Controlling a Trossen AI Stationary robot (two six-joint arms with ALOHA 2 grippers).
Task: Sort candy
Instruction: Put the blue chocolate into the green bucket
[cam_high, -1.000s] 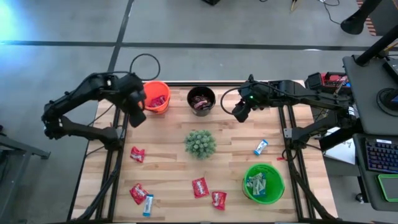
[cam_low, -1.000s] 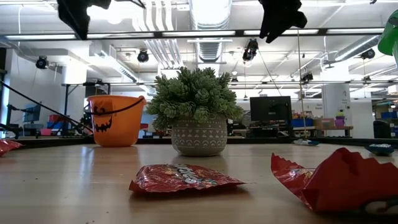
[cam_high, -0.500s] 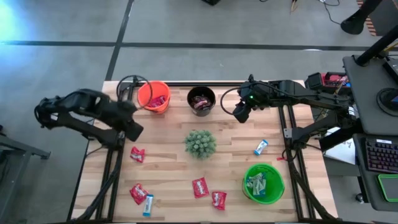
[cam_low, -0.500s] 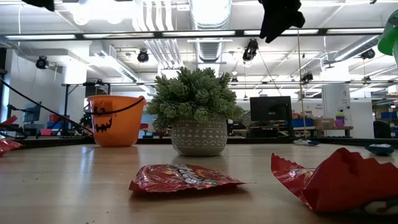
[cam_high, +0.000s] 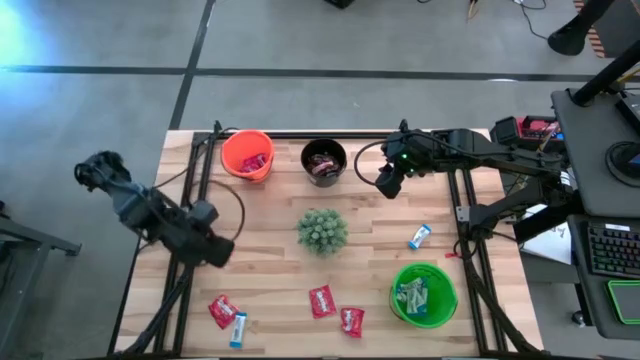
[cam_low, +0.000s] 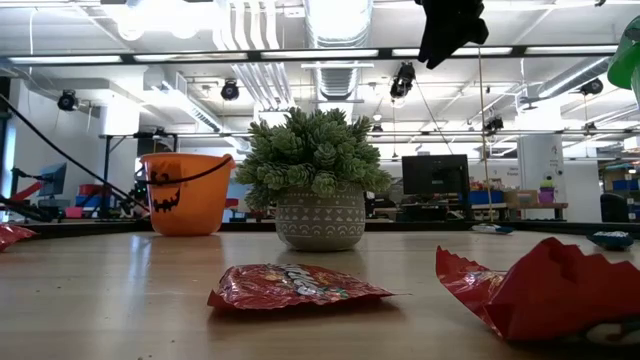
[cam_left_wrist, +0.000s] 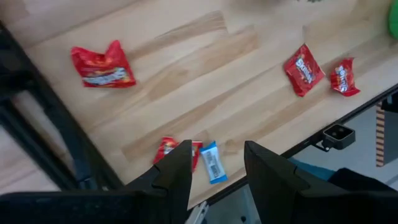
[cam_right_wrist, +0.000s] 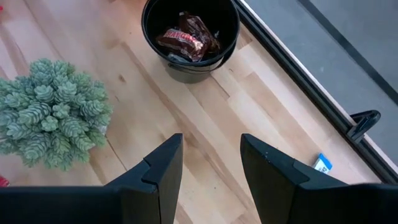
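From above, the left gripper (cam_high: 215, 250) has swung from the orange plastic bucket (cam_high: 248, 155) down over the table's left side, hiding 1 red wrapped candy; the right gripper (cam_high: 386, 182) hasn't moved. Its wrist view shows fingers apart, empty, above red candies (cam_left_wrist: 101, 64).

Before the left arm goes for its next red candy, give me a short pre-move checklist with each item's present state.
1. Left gripper open, nothing between its fingers: ok.
2. Loose red candy in view on the table near it: ok.
3. Light blue candy lies right beside that red one; could be caught too: not ok.
4. Orange bucket upright: ok.
5. Right gripper open, parked by the black bucket, out of the way: ok.
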